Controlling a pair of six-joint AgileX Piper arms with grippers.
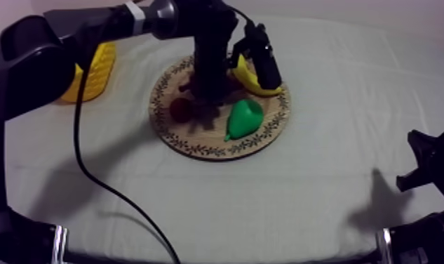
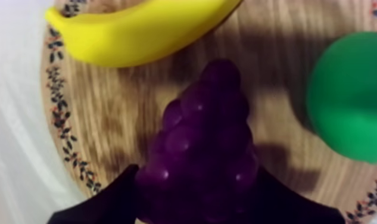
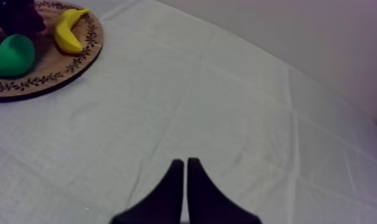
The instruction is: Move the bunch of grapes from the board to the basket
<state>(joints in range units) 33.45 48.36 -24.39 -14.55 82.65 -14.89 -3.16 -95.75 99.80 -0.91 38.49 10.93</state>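
Observation:
The purple bunch of grapes (image 2: 205, 143) is being lifted off the round wooden board (image 2: 107, 113), between the banana (image 2: 137, 30) and the green pear (image 2: 351, 101). My left gripper (image 2: 196, 182) has a black finger (image 2: 107, 205) pressed against each side of the bunch, so it is shut on it. From above, the left gripper (image 1: 209, 95) stands straight down over the middle of the board (image 1: 196, 144) and hides most of the grapes. The yellow basket (image 1: 95, 70) sits to the board's left, partly behind the left arm. My right gripper (image 3: 186, 173) is shut on nothing, low over the bare cloth.
A small red fruit (image 1: 181, 109) lies on the board just left of the left gripper, the pear (image 1: 244, 118) at its right front and the banana (image 1: 256, 83) behind. The right gripper (image 1: 424, 168) rests at the table's right edge.

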